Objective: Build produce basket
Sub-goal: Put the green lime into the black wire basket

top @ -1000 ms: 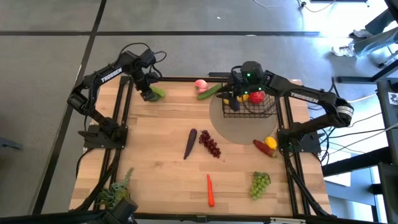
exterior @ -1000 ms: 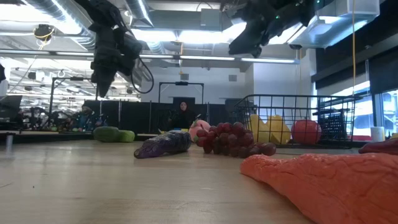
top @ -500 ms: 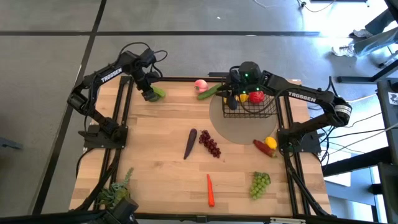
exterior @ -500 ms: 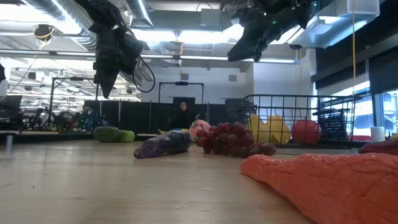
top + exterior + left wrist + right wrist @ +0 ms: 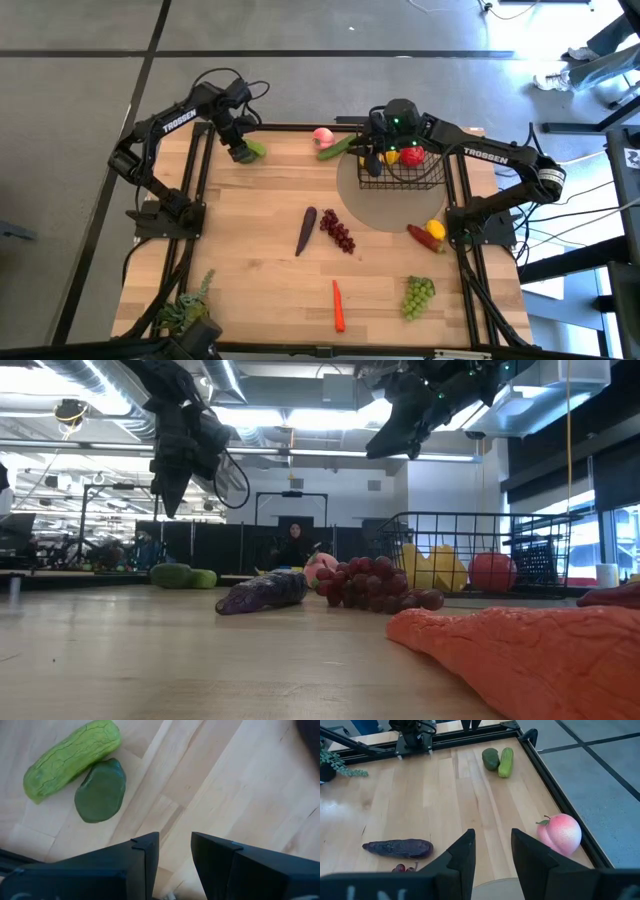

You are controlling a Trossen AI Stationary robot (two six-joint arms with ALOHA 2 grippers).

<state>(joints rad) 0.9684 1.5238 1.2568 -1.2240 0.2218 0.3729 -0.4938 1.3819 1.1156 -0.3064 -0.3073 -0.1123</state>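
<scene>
From overhead, the pale wooden plank counter (image 5: 250, 260) carries the black wire-mesh rectangular basket (image 5: 403, 173) at about one o'clock, on a grey round mat (image 5: 385, 210), with a red pepper (image 5: 413, 155) and a yellow one inside; the right tool (image 5: 366, 160) hangs over the basket's nine-o'clock edge, and the left tool (image 5: 238, 152) hovers at eleven o'clock just beside a green avocado (image 5: 256, 148). Spread elsewhere are a pink peach (image 5: 322, 137), a purple eggplant (image 5: 306, 230), dark grapes (image 5: 338, 231), an orange carrot (image 5: 339, 306), green grapes (image 5: 418, 295), a lemon (image 5: 435, 229) touching a long red pepper (image 5: 424, 238), and a leafy potted plant (image 5: 185, 300) at seven o'clock. The level view alone shows both tools well above the counter, and a seated person (image 5: 292, 546) beyond it; the carrot fills its near corner and hides things behind. The left wrist view separates what overhead merges: a pale green cucumber (image 5: 72, 760) touching the darker avocado, with the left tool's fingers (image 5: 145, 855) parted narrowly and holding nothing. The right wrist view shows its own fingers (image 5: 462, 857) likewise slightly apart and bare, the peach near the counter's black frame (image 5: 560, 795).
</scene>
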